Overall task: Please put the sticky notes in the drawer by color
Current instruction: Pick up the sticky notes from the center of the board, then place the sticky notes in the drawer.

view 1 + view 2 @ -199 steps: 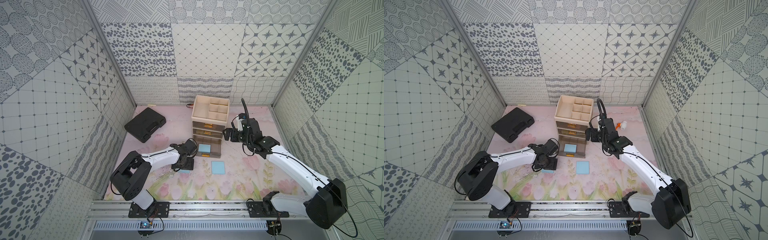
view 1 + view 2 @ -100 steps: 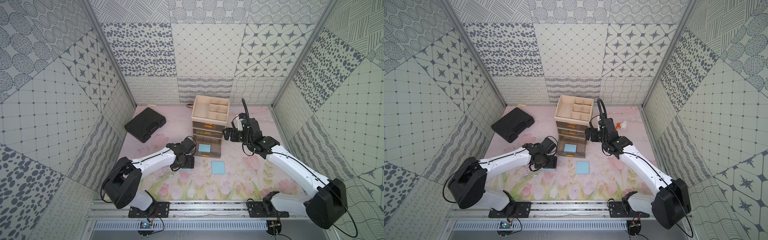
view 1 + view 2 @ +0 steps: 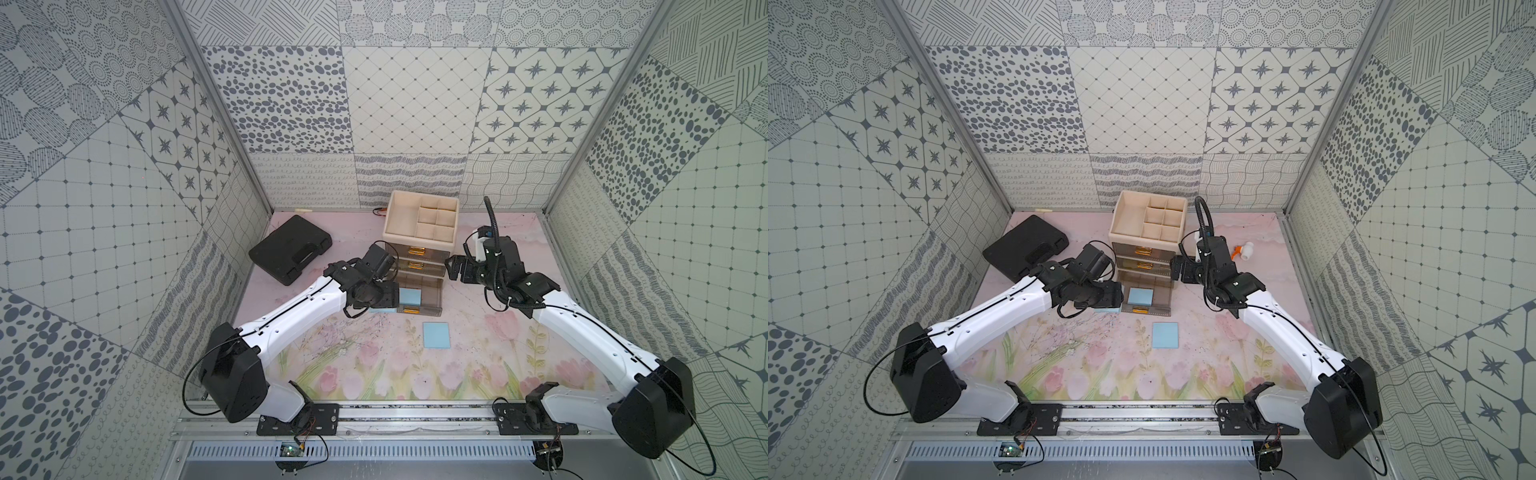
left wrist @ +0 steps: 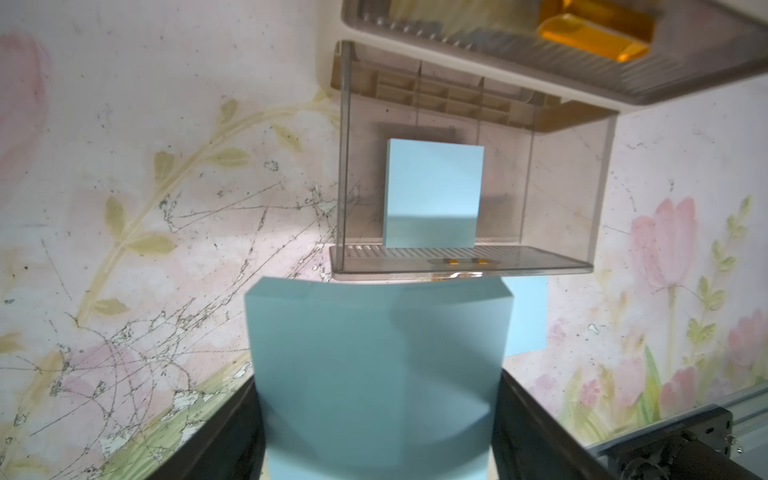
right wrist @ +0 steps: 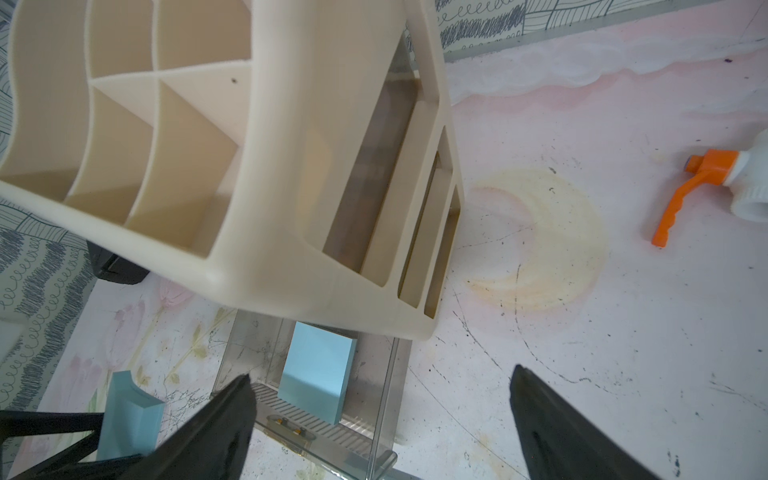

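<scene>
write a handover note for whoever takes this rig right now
left gripper: spread wide around the held blue pad, which bows in the grip, by the front of the open bottom drawer
right gripper: open, empty, beside the cabinet
done: one stored blue pad lies in that drawer
to do: drop the held pad in, then fetch the loose blue pad from the table; no yellow or pink pads in view, upper two drawers shut

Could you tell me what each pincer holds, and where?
Left pincer grips the light blue square paper pad by two opposite edges; right pincer holds nothing.
</scene>
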You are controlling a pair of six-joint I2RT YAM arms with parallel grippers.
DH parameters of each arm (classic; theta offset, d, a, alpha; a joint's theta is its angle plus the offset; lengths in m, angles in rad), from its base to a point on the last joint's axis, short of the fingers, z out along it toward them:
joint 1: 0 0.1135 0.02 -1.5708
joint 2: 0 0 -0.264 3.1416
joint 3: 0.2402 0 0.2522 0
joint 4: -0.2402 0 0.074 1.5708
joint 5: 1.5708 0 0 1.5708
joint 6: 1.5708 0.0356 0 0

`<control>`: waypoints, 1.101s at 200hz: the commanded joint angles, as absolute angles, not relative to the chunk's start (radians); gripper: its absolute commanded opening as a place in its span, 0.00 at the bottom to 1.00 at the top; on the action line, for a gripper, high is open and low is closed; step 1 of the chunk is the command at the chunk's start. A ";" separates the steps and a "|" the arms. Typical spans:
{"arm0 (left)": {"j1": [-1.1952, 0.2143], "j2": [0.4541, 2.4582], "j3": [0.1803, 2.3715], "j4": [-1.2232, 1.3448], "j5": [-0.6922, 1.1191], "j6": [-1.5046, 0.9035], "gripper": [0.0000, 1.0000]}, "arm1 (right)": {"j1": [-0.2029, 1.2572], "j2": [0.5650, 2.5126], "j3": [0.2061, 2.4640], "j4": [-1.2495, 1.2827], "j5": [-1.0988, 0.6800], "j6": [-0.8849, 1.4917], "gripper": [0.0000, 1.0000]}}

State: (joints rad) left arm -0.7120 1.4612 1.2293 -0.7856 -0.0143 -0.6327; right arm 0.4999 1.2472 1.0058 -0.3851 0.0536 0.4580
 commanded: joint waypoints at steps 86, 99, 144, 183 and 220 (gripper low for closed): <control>-0.712 1.723 1.408 -0.728 0.035 -0.583 0.83 | 0.505 1.149 0.997 -0.359 0.072 0.439 0.99; -0.712 1.735 1.415 -0.720 0.031 -0.583 0.83 | 0.504 1.147 0.988 -0.357 0.078 0.435 0.99; -0.713 1.790 1.440 -0.698 0.042 -0.586 0.83 | 0.504 1.149 0.976 -0.348 0.072 0.439 0.99; -0.714 1.822 1.453 -0.685 0.038 -0.584 0.83 | 0.503 1.154 0.973 -0.354 0.064 0.439 0.99; -0.714 1.839 1.476 -0.681 0.041 -0.592 0.88 | 0.503 1.141 0.965 -0.355 0.071 0.436 0.99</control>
